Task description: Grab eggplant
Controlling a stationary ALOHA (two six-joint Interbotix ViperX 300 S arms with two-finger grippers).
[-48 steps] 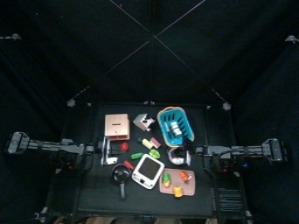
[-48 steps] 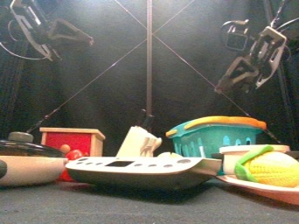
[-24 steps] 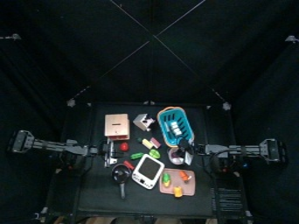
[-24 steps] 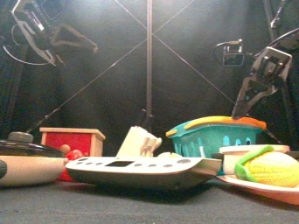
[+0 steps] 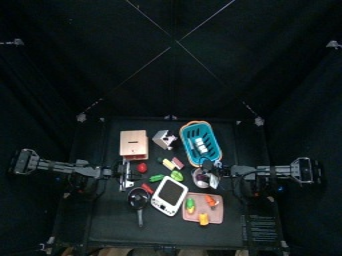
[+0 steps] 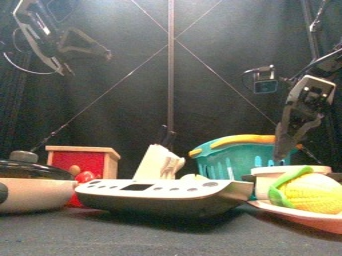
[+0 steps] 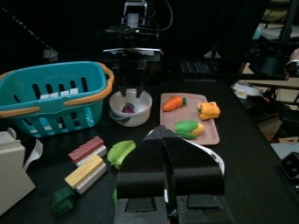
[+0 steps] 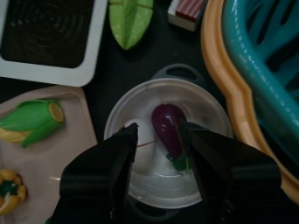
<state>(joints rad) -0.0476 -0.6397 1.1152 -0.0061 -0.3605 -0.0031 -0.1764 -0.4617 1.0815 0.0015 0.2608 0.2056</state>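
Black curtains ringed the small counter (image 5: 94, 225). Near its right edge, the purple eggplant (image 8: 170, 125) lay in a white bowl (image 8: 140, 166) beside the teal basket (image 8: 251, 96). Directly above hung the right claw (image 8: 156, 140), spread wide astride the eggplant. Left claw (image 7: 170, 157): pressed together.

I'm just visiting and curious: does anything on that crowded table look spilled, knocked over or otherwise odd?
Nothing looks spilled or broken. The one curiosity is a purple eggplant lying with an egg in a small white pot beside the teal basket, with the right gripper open just above it.
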